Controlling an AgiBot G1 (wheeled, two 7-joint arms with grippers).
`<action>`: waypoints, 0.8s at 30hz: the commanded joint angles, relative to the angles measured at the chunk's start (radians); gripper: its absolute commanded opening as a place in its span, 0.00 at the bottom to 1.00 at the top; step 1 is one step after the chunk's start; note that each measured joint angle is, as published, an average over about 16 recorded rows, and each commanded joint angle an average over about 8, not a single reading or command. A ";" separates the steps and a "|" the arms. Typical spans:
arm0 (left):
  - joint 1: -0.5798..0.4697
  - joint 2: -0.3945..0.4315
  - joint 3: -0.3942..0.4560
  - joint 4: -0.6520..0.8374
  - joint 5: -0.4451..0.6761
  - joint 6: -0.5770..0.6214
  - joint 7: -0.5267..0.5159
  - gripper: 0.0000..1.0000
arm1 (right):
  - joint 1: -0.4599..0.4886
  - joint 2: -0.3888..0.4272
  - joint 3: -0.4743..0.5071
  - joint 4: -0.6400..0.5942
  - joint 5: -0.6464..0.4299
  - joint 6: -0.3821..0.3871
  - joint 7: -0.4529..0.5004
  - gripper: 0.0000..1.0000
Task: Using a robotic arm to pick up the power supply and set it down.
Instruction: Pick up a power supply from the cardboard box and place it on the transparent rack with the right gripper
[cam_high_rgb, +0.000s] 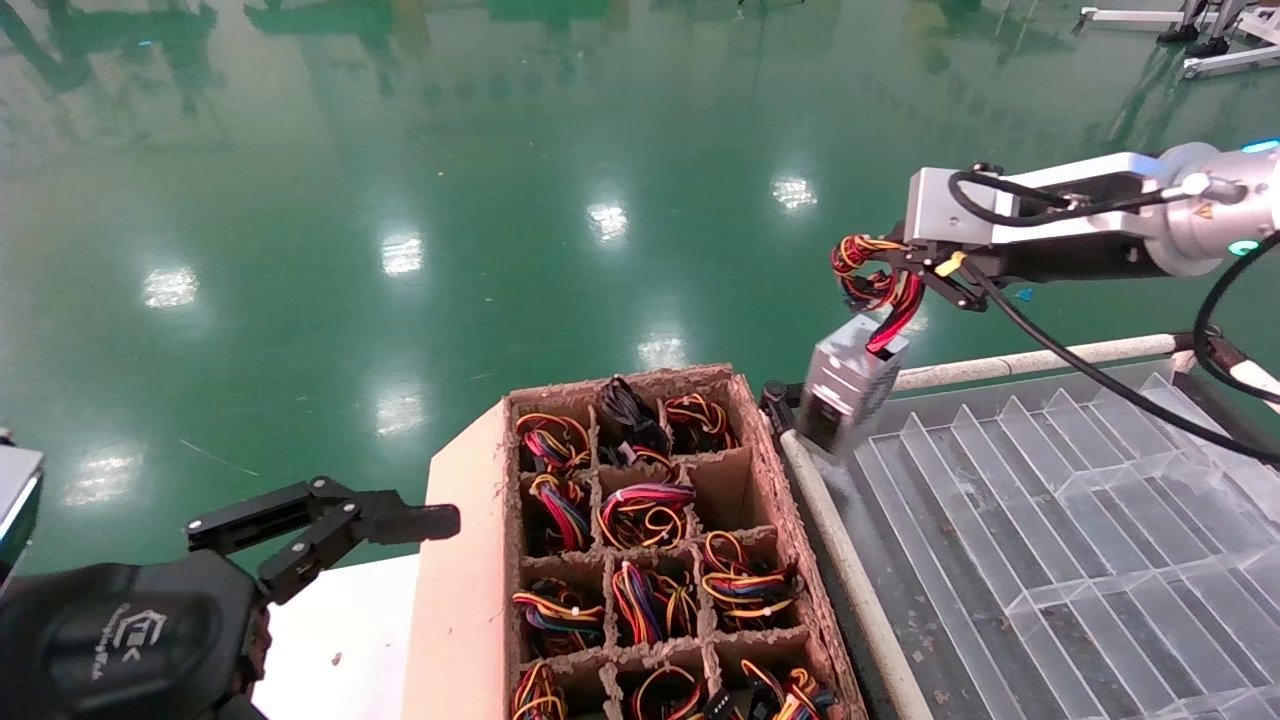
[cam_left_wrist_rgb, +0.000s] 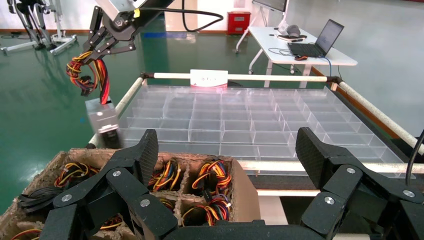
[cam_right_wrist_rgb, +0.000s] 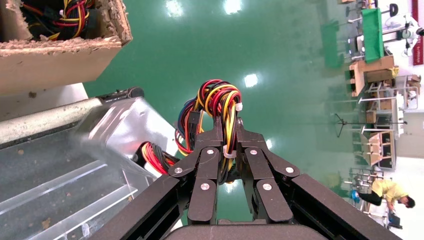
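The power supply (cam_high_rgb: 848, 385), a small silver-grey metal box, hangs in the air by its red, yellow and black wire bundle (cam_high_rgb: 875, 280). My right gripper (cam_high_rgb: 915, 262) is shut on that bundle, above the far left corner of the clear divided tray (cam_high_rgb: 1050, 520). The box dangles tilted, its lower end close to the tray's edge. In the right wrist view the fingers pinch the wires (cam_right_wrist_rgb: 220, 107) and the box (cam_right_wrist_rgb: 122, 125) shows blurred beside them. The left wrist view shows the box (cam_left_wrist_rgb: 102, 120) hanging far off. My left gripper (cam_left_wrist_rgb: 227, 150) is open and parked low at the left.
A cardboard crate (cam_high_rgb: 770, 470) with compartments holds several more wire bundles, left of the tray. White tube rails (cam_high_rgb: 1040, 355) frame the tray. A white table surface (cam_high_rgb: 340, 640) lies under the crate. Green floor stretches beyond.
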 joint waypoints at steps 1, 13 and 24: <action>0.000 0.000 0.000 0.000 0.000 0.000 0.000 1.00 | 0.004 0.007 0.003 -0.003 0.006 -0.007 -0.011 0.00; 0.000 0.000 0.000 0.000 0.000 0.000 0.000 1.00 | -0.014 0.017 0.008 -0.009 0.067 -0.083 -0.098 0.00; 0.000 0.000 0.000 0.000 0.000 0.000 0.000 1.00 | -0.020 -0.033 0.002 -0.087 0.070 -0.059 -0.142 0.00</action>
